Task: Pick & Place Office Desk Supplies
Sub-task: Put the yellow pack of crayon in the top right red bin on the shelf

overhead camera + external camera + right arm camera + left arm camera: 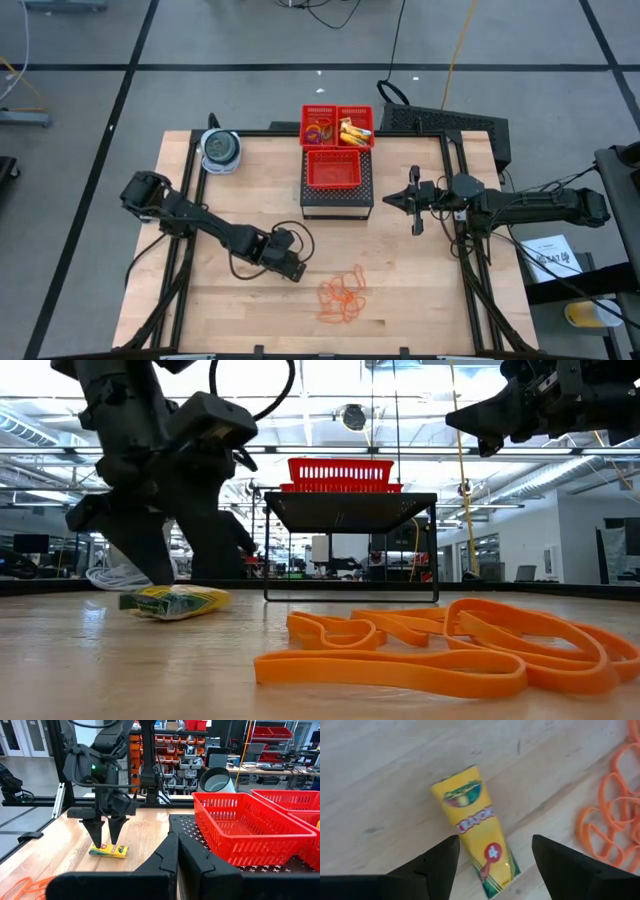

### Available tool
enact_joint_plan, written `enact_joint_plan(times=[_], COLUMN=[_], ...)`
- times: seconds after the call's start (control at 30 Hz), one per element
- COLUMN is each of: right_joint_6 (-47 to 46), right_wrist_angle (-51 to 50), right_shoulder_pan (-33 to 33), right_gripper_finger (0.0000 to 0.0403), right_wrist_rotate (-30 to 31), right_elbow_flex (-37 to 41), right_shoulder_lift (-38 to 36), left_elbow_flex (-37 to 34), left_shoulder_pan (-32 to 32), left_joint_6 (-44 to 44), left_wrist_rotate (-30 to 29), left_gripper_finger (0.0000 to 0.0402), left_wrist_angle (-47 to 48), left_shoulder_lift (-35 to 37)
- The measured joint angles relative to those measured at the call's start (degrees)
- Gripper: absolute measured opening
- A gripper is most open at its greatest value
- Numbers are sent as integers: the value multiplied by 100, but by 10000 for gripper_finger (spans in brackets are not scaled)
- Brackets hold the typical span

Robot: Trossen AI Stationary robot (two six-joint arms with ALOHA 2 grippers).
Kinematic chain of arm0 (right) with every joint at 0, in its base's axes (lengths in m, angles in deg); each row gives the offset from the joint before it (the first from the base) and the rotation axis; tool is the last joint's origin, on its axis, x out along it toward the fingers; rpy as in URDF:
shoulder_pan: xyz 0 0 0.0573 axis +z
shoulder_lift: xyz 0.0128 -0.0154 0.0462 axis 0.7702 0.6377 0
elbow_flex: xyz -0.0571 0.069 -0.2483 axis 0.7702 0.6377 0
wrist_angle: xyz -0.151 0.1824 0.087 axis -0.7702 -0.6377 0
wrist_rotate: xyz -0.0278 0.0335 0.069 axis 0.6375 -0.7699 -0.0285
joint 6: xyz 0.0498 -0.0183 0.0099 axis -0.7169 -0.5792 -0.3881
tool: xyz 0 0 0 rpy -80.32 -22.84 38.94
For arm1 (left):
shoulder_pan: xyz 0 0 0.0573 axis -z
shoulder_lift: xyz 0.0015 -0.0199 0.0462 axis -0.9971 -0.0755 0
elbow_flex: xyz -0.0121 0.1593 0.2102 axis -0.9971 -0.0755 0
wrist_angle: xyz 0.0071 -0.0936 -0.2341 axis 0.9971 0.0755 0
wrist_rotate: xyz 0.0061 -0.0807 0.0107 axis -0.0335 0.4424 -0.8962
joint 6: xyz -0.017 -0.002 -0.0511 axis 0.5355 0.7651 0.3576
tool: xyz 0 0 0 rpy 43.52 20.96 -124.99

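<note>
On table: one yellow crayon packet (479,834) between spread left end effector (492,865) fingers; right end effector (177,851) closed, empty.

three red baskets (338,150), several crayon packets (479,827), two arms.

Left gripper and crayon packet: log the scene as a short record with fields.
left gripper: open, fingers either side of the crayon packet, low over the table
crayon packet: yellow, lying flat on the wooden table, not lifted
rubber bands: orange, loose pile on the table beside the packet
right gripper: shut, empty, raised beside the black stand
baskets: red, on the black stand; the front one looks empty
</note>
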Motion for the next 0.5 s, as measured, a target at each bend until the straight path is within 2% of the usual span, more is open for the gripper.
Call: enact_joint_plan(times=[0.2,0.5], right_joint_6=[9,9], right_wrist_angle=[2,-7], right_shoulder_pan=[-2,-39], right_gripper_finger=[4,4], right_wrist_rotate=[32,155], right_elbow_flex=[0,4], right_shoulder_lift=[10,94], left_elbow_flex=[4,39], left_shoulder_pan=[14,75], left_joint_6=[166,49], left_wrist_rotate=[16,234], left_gripper_finger=[250,224], left_wrist_angle=[-243,67], left_shoulder_lift=[-277,-726])
